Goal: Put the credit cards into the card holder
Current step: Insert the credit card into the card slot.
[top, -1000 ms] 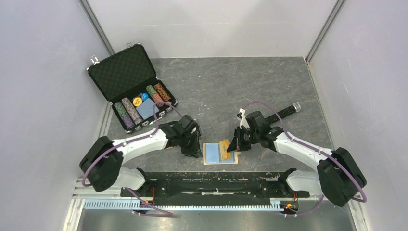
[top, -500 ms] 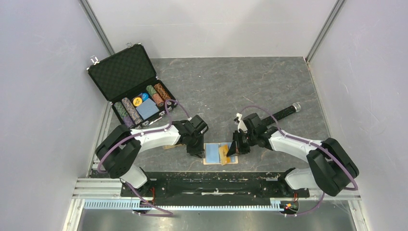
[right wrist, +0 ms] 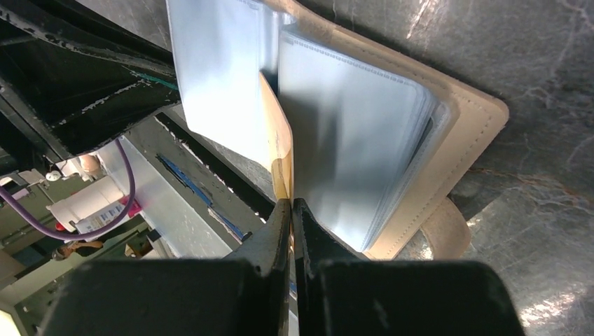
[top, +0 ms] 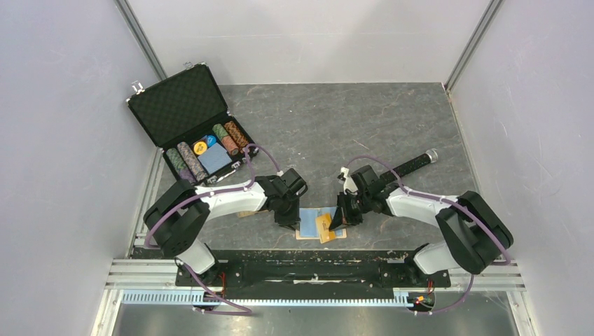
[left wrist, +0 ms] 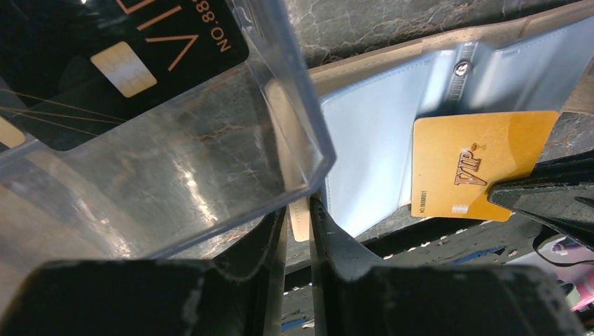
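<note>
The tan card holder (top: 308,222) lies open near the table's front edge, light blue pockets up (left wrist: 364,140). My left gripper (top: 288,218) has its fingers closed narrowly on the holder's tan left edge (left wrist: 301,217). My right gripper (top: 338,218) is shut on the orange-gold credit card (left wrist: 476,161). It holds the card edge-on (right wrist: 280,147) between two blue sleeves (right wrist: 378,140). The black credit card (left wrist: 140,42) lies inside a clear plastic box (left wrist: 210,154) beside my left fingers.
An open black poker-chip case (top: 192,126) with chips and a blue deck stands at the back left. A black rod with a silver tip (top: 413,162) lies behind the right arm. The black mounting rail (top: 301,262) runs just in front of the holder.
My left gripper has stayed at the holder's left edge and narrowed on it. My right gripper has carried the orange-gold card down over the open pockets.
</note>
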Action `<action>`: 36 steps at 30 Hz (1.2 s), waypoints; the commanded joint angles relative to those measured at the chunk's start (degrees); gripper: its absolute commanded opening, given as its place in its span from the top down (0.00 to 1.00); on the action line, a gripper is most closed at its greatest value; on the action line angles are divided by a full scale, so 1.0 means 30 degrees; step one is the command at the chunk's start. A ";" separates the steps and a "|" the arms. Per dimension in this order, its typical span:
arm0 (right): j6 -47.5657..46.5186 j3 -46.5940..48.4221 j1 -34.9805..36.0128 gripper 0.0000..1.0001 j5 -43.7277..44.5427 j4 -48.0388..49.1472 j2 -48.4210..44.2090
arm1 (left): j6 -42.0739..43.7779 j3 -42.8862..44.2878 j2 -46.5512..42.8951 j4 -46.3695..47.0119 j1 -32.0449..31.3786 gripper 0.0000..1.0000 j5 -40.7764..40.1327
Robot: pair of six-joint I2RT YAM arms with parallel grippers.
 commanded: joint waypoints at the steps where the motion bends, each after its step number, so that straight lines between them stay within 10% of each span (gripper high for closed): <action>1: -0.0992 0.0818 -0.0026 1.00 0.0328 -0.0351 0.0768 | -0.0295 0.0235 0.0750 -0.0224 -0.0144 0.76 -0.0536; 36: 0.1507 -0.0517 0.0542 1.00 0.2900 0.3582 0.1782 | -0.0607 0.0118 0.1133 -0.0406 -0.0320 0.83 -0.0701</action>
